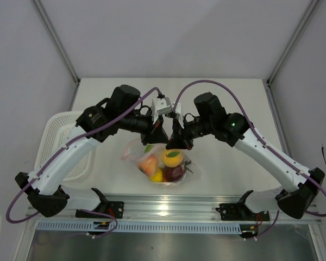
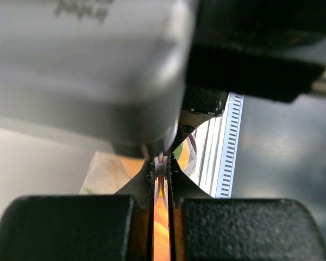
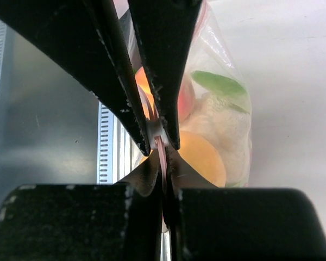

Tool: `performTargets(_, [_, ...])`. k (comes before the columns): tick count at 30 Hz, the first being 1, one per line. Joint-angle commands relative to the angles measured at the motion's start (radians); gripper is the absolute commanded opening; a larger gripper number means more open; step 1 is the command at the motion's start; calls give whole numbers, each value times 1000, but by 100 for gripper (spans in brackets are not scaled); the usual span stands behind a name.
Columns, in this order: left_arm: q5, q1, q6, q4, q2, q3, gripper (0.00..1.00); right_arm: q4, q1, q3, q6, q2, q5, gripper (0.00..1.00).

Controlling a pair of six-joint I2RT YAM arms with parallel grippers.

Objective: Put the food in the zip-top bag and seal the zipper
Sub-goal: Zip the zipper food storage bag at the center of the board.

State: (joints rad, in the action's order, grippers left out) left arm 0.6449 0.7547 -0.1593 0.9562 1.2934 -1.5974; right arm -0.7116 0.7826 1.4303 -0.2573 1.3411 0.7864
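Top view: the bag, with the food inside, lies mid-table beneath both arms. Left wrist: the left gripper clenches the zipper. Right wrist: the right gripper pinches it too. The film is probably thin and slippery; the stiffer strip grips best.

The clear, crinkly zip-top bag lay on the white table, near its front edge and about midway across. It bulged with the food: an orange round piece topped by a green leaf, a dark red apple, a yellow piece and a peach-coloured piece. In the right wrist view a pale, knobbly piece pressed against the film. The pinkish-red zipper stood on edge, pinched flat by the left gripper and right gripper, close together.
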Motion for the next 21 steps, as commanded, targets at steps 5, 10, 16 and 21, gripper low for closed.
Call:
performTargets(5, [-17, -12, -3, -51, -66, 65, 1, 180, -71, -100, 113, -83, -24, 0])
performTargets(10, [-37, -20, 12, -74, -123, 141, 2, 271, -134, -171, 167, -123, 42, 0])
performTargets(16, [-65, -38, 18, -71, -177, 194, 4, 304, -157, -188, 191, -129, 85, 0])
performTargets(21, [-103, -52, 33, -60, -229, 238, 4, 333, -187, -203, 216, -149, 111, 0])
